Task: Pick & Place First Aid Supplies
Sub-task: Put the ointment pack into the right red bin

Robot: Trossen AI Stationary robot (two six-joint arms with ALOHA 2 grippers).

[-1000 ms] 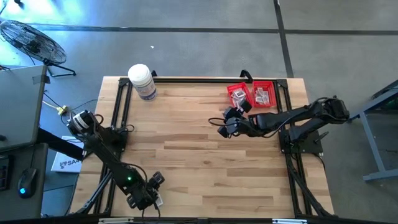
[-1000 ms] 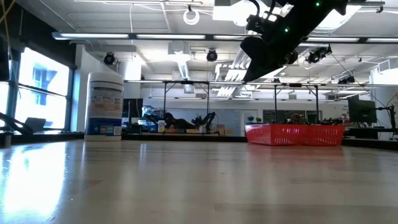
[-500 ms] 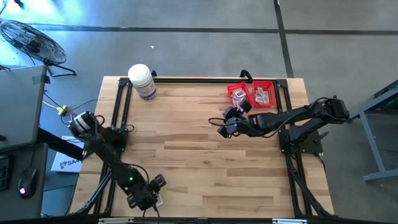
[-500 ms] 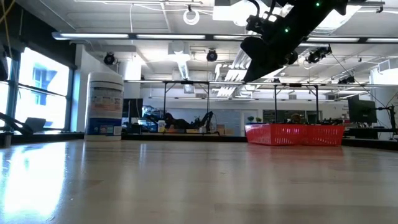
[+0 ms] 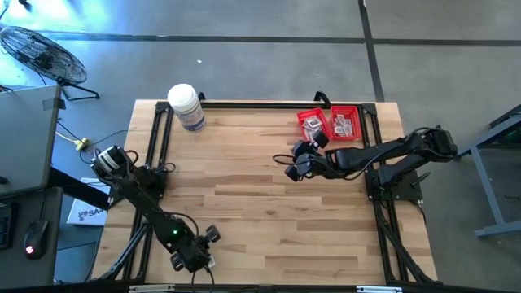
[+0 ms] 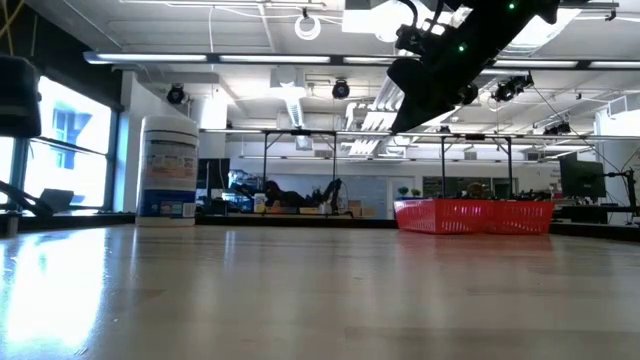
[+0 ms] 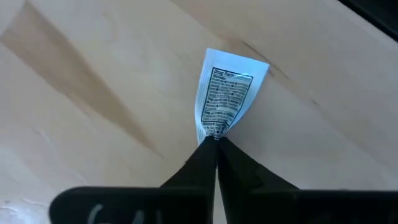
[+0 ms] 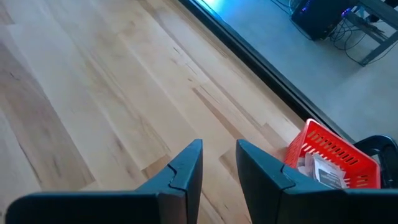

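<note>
Shifted: left tool (image 5: 205, 254) has crept rightward along lower-left counter (image 5: 260, 203) edge | pinching packet (image 7: 225, 96) by one corner; you risk slippage | right tool (image 8: 219, 163) slightly spread, idle centre-right.

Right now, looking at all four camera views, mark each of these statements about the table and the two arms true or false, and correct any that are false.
1. The left gripper is shut on a packet. True.
2. The white bottle lies on its side in the middle of the table. False: it stands upright near the far left corner.
3. The red baskets hold packets. True.
4. The right gripper is holding a packet. False: its fingers are apart with nothing between them, above bare wood.
5. The left gripper is over the baskets. False: it is at the table's near edge, far from them.
</note>
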